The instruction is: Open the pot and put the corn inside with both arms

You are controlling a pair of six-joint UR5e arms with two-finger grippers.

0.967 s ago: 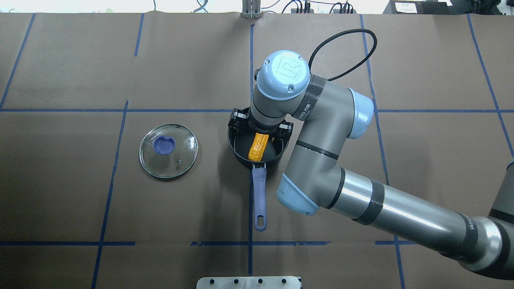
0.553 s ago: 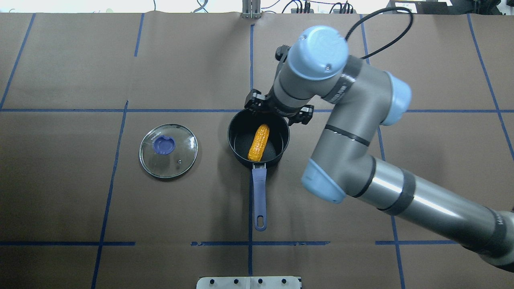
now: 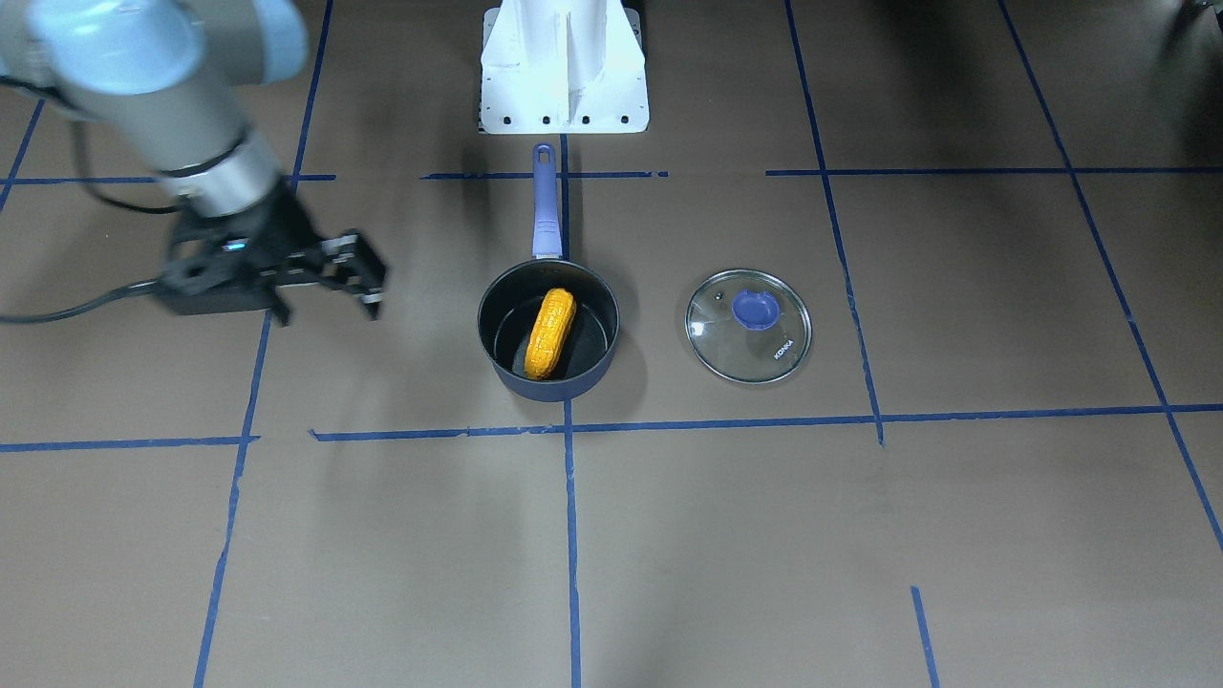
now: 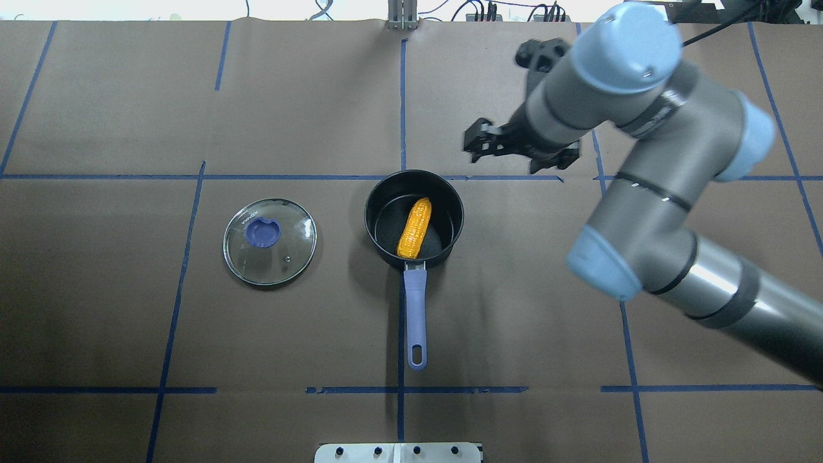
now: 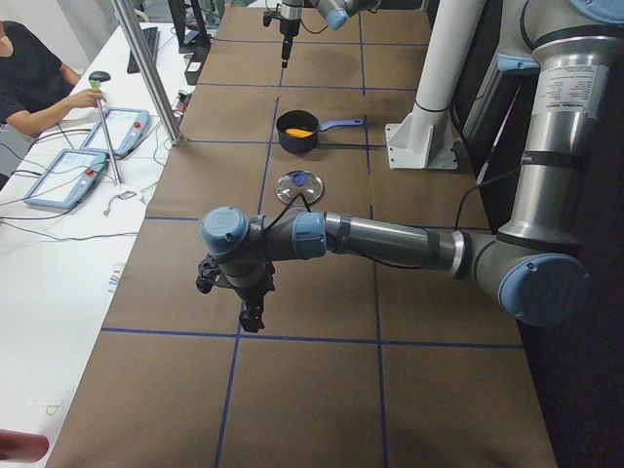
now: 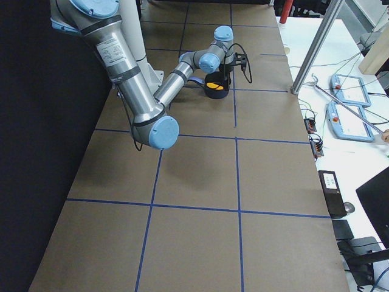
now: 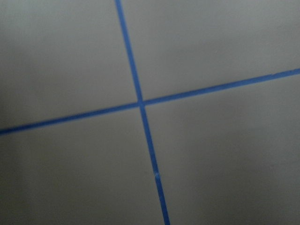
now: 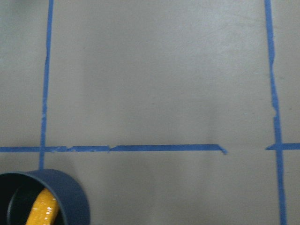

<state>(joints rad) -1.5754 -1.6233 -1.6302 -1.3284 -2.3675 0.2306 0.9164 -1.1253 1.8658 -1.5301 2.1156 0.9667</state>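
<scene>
The dark navy pot [image 4: 371, 222] stands open at mid table, its lavender handle [image 4: 416, 308] pointing toward the robot base. The orange-yellow corn [image 4: 414, 227] lies inside it, slanted; it also shows in the front view [image 3: 550, 333] and the right wrist view [image 8: 42, 211]. The glass lid [image 4: 270, 241] with purple knob lies flat on the table, left of the pot and apart from it. My right gripper [image 4: 519, 151] is open and empty, raised beyond and to the right of the pot. My left gripper [image 5: 249, 314] shows only in the exterior left view, far from the pot; it is empty, but I cannot tell whether it is open or closed.
The white base stand [image 3: 564, 67] sits at the robot's edge, just behind the pot handle. Blue tape lines grid the brown table cover. Operators' tablets and cables lie on a white side table [image 5: 58, 175] beyond the far edge.
My right gripper, which was down over the pot with the corn, has lifted and moved away to the far right, open. The corn stays lying in the pot. Lid and pot have not moved.
</scene>
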